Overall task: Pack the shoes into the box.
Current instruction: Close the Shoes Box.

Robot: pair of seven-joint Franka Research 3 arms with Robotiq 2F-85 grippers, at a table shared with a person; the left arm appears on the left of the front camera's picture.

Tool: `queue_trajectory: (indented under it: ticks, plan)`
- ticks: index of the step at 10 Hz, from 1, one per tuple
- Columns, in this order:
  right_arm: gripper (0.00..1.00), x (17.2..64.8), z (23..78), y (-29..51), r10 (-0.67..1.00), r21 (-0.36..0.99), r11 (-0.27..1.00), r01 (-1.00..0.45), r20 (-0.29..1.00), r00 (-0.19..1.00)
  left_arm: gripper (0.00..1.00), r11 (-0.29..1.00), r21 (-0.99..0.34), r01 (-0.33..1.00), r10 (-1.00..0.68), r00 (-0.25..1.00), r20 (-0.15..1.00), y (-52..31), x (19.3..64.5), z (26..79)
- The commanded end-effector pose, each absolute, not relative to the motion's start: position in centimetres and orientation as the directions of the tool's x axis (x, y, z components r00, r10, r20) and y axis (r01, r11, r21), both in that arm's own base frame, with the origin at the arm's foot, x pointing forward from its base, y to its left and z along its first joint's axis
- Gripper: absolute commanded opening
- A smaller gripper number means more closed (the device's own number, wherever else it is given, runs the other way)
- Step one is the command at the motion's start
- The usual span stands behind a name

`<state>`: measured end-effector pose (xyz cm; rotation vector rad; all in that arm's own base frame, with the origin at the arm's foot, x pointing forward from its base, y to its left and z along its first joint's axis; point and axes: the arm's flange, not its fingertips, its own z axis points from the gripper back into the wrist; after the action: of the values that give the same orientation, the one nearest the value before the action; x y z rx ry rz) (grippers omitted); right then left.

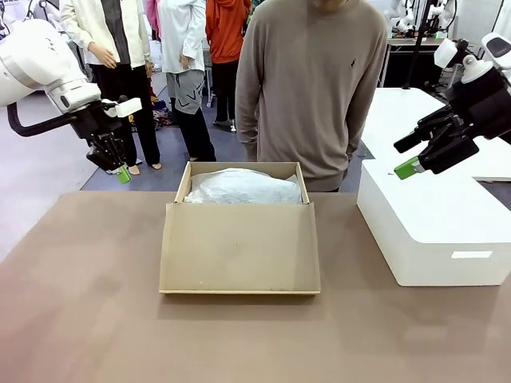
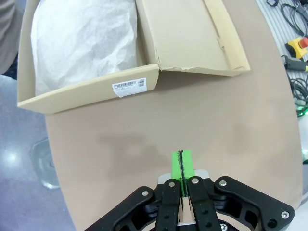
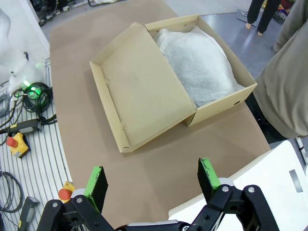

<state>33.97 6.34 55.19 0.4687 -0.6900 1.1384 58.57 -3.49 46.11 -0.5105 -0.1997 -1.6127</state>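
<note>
The box (image 1: 239, 247) is not shut yet (paper (image 1: 239, 187) hides any shoes); left end effector (image 1: 124, 175) pinched empty, right end effector (image 1: 406, 156) wide, empty.

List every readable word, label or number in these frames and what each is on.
White barcode sticker on the box side wall: print too small to read.
Pale strip on the white box front: no legible text.
No other print on the table things.
</note>
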Motion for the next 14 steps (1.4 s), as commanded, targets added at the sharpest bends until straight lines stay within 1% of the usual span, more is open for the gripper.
queue_trajectory:
  ticks: [1, 3, 6, 8, 10, 14]
  plan:
    - [1.0, 34.3, 55.2, 6.3, 0.647, -0.012, 0.337, -0.942, 0.729, 0.222, 0.0, -0.117, -0.171, 0.978, -0.899, -0.031, 0.438, -3.5, 58.6, 46.1]
    - [1.0, 34.3, 55.2, 6.3, 0.647, -0.012, 0.337, -0.942, 0.729, 0.222, 0.0, -0.16, -0.225, 0.961, -0.875, -0.032, 0.484, -3.4, 59.9, 44.0]
    - [1.0, 34.3, 55.2, 6.3, 0.647, -0.012, 0.337, -0.942, 0.729, 0.222, 0.0, -0.188, -0.26, 0.947, -0.85, -0.024, 0.526, -3.0, 60.7, 41.6]
    - [1.0, 34.3, 55.2, 6.3, 0.647, -0.012, 0.337, -0.942, 0.729, 0.222, 0.0, -0.176, -0.298, 0.938, -0.817, 0.029, 0.576, -3.1, 60.7, 40.1]
    - [1.0, 34.3, 55.2, 6.3, 0.647, -0.012, 0.337, -0.942, 0.729, 0.222, 0.0, -0.176, -0.303, 0.937, -0.797, 0.045, 0.602, -3.7, 60.3, 39.0]
    - [1.0, 34.3, 55.2, 6.3, 0.647, -0.012, 0.337, -0.942, 0.729, 0.222, 0.0, -0.192, -0.328, 0.925, -0.805, 0.043, 0.592, -5.2, 60.1, 36.6]
